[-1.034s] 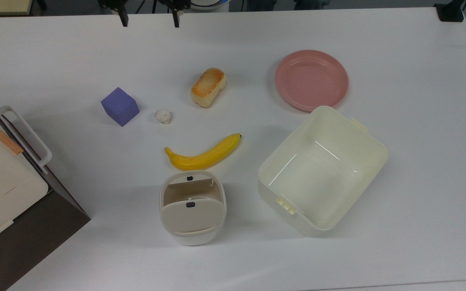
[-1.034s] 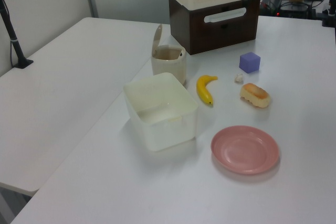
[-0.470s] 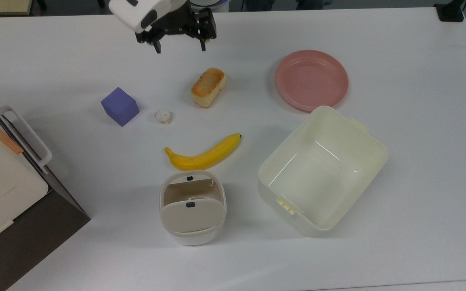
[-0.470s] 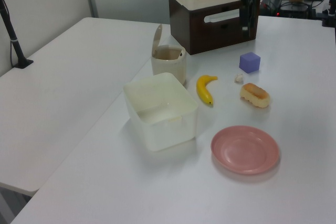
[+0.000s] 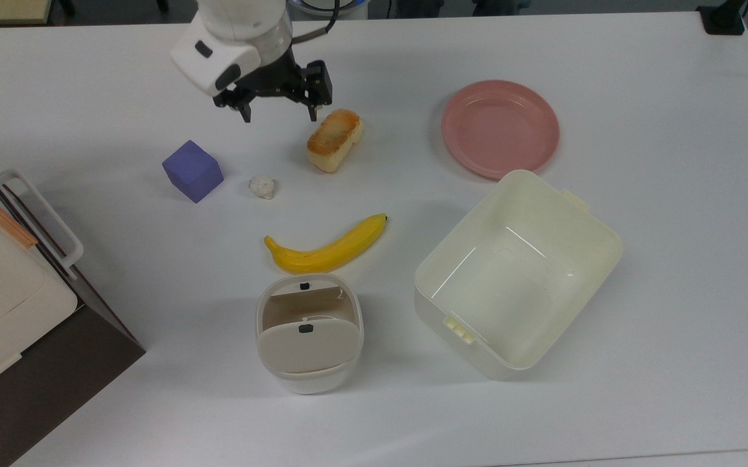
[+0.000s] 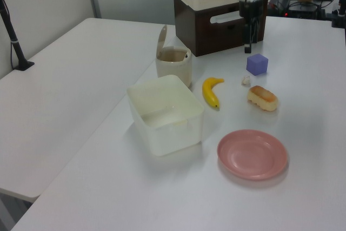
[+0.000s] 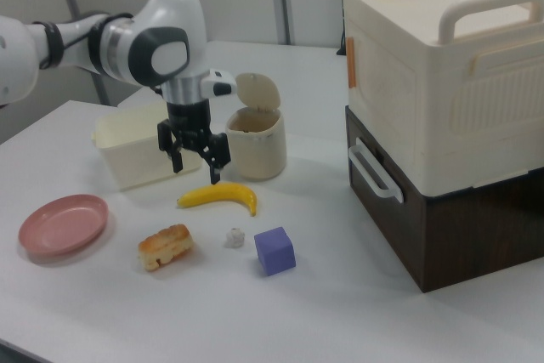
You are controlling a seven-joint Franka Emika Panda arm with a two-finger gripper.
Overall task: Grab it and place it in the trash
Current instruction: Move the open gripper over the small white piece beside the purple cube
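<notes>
**Claw closes in on the paper wad, pickup not yet begun**

Since half a second ago the arm has moved mostly downward: the claw (image 5: 279, 114) has dropped closer to the surface with hardly any sideways travel, while nothing lying on the surface has shifted. Its two fingers are spread wide with nothing between them, and in the right view it hangs well above the surface.

The paper wad (image 5: 262, 187) lies untouched, just beside the purple cube (image 5: 193, 170) on the top view's right, with the bread piece farther to the top view's right and the banana (image 5: 325, 250) between it and the trash bin (image 5: 309, 332). The claw is near the wad but not yet over it.

The bin stands with its beige swing lid tipped up, its opening showing at the side nearer the banana. The cream tub (image 5: 518, 272) and pink plate (image 5: 500, 128) sit well apart on the top view's right.

By my reading the task is in its opening approach: nothing is grasped. Lowering onto the wad, pinching it, carrying it past the banana and releasing it over the bin all remain.
</notes>
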